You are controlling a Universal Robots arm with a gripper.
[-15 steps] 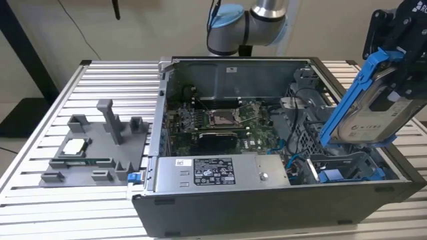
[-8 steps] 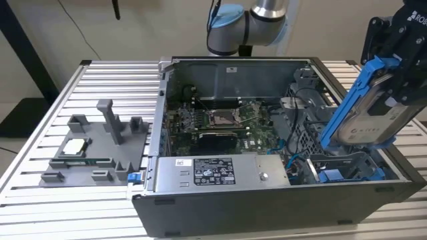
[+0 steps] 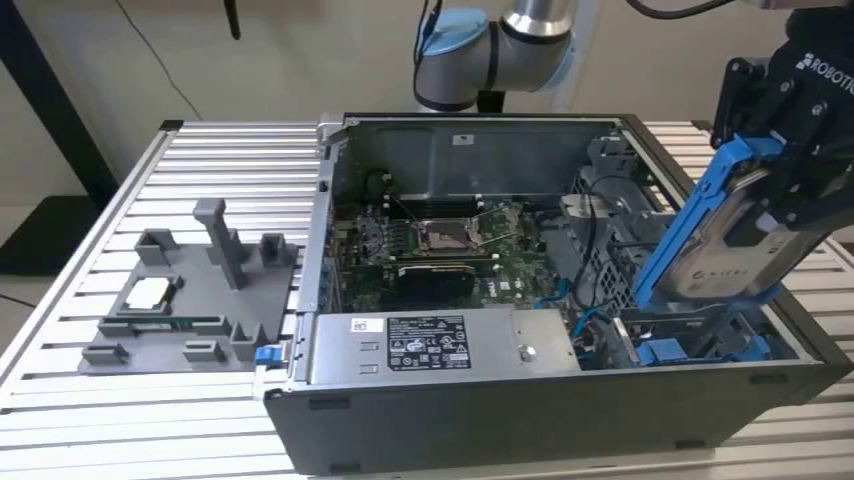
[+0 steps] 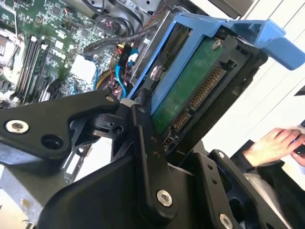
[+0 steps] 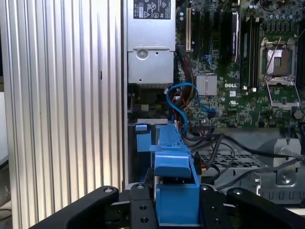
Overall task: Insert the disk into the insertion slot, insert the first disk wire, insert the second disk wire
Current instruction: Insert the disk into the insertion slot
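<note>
We are clamping the disk (image 3: 727, 250) in our end effector (image 3: 785, 195), holding it tilted over the insertion slot (image 3: 694, 340) at the exterior view's right end of the open case (image 3: 534, 420).

Exterior view looks down at an angle, mid range, on the open dark grey computer case (image 3: 534, 420) on the ribbed aluminium table (image 3: 200, 150); both wrist views sit close behind the black gripper (image 5: 172, 195), sharing w/ it the blue-framed silver hard drive (image 3: 727, 240) and green motherboard (image 3: 514, 265).
</note>
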